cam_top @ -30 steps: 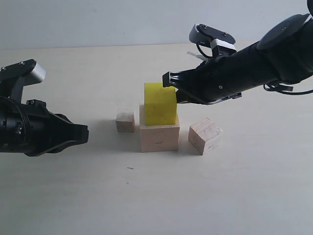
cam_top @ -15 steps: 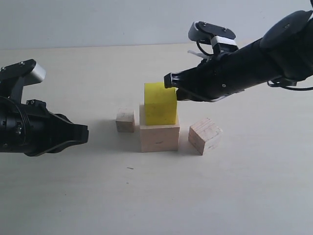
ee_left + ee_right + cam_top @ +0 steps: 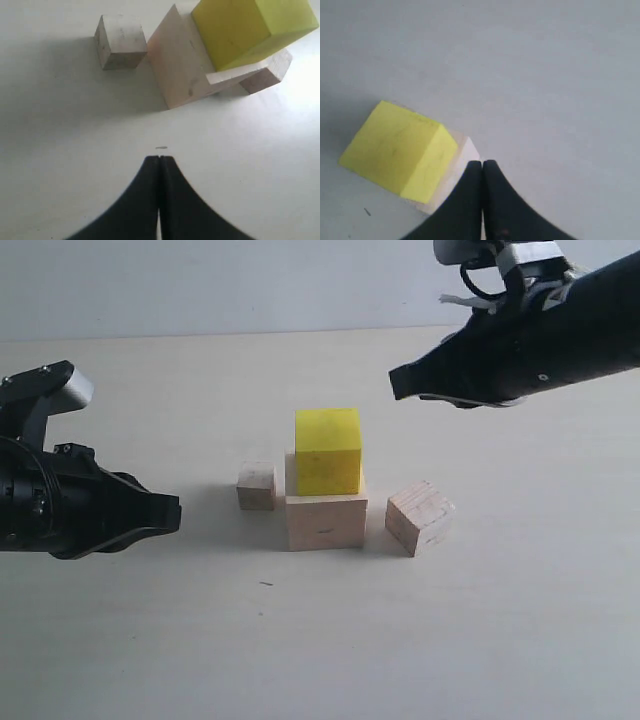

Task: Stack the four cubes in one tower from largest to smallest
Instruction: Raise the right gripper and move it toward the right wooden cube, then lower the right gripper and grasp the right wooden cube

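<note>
Beige and matte, the tabletop [image 3: 500,630] fills nearly all of my exterior view, a plain pale surface with soft shadows pooled around the blocks and one tiny dark speck [image 3: 265,584] lying on it in front of them. Behind it runs a bare pale grey wall [image 3: 200,285], meeting the far edge of the table in a straight line. Near the middle of the table I see the tower only half built: the large pale wood cube [image 3: 326,523] rests on the surface, and the yellow cube [image 3: 328,450] stands on top of it, upright and well within its edges. The small wood cube [image 3: 256,485] sits on the table just beside the large one on the left of the exterior view, set slightly farther back. The medium wood cube [image 3: 419,517] sits on the table just to the right of the large one, turned at an angle so that a corner faces the camera, with a narrow gap between them. My left gripper [image 3: 172,512] hangs low over the table, well to the left of the blocks, pointing toward them with its jaws pressed together on nothing. My right gripper [image 3: 395,383] is up in the air, above and to the right of the yellow cube and clear of it, jaws likewise together and empty.
</note>
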